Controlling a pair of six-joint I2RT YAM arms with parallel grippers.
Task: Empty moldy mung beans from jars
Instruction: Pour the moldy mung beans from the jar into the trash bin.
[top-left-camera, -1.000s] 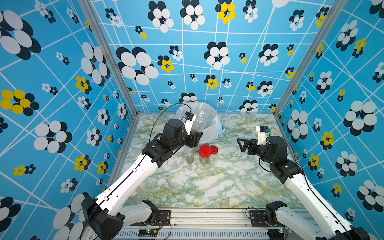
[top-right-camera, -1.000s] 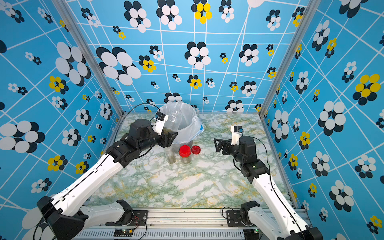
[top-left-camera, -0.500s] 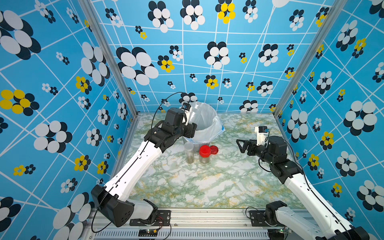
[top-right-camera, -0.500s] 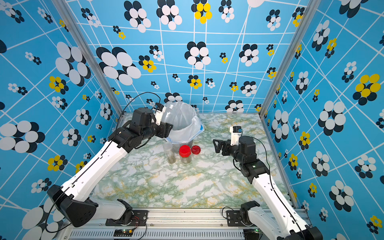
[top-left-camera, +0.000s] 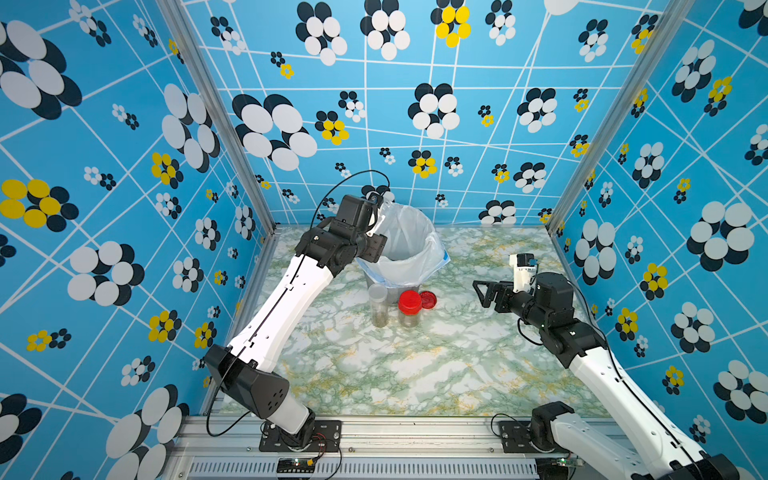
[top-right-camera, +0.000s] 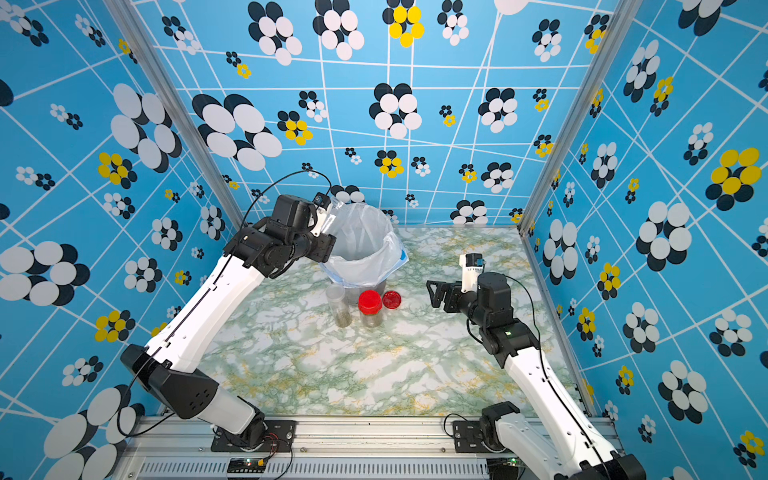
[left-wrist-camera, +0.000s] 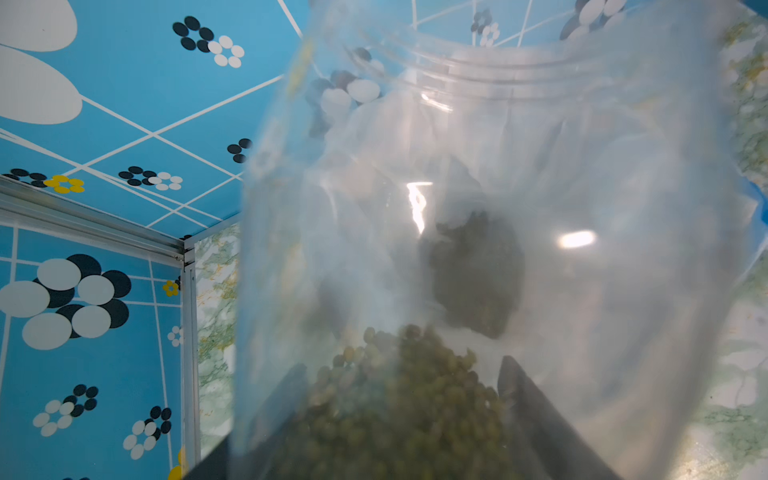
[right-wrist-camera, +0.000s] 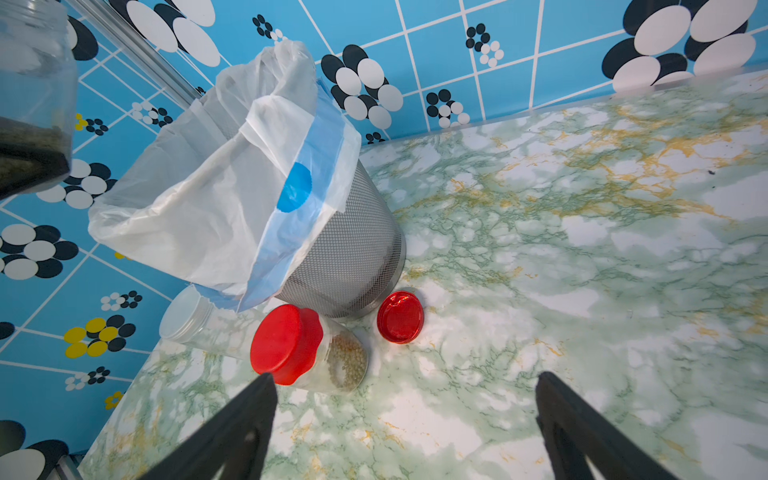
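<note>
My left pincer (left-wrist-camera: 402, 363) is clamped around a lidless clear jar (left-wrist-camera: 478, 166), mung beans (left-wrist-camera: 407, 407) heaped at its gripped end, over the rim of the bag-lined bin (right-wrist-camera: 353, 249). My right pincer (right-wrist-camera: 405, 377) gapes empty. Ahead of it a red-lidded jar (right-wrist-camera: 307, 349) and a slim clear-lidded jar (right-wrist-camera: 187, 320) stand on the table (right-wrist-camera: 582, 291).

The bin (right-wrist-camera: 353, 257) is grey metal mesh, lined with a thin, crinkled plastic bag (right-wrist-camera: 187, 216). Each jar (right-wrist-camera: 345, 365) is clear glossy plastic, the red lids (right-wrist-camera: 286, 343) smooth plastic. The tabletop (right-wrist-camera: 582, 291) looks smooth.
</note>
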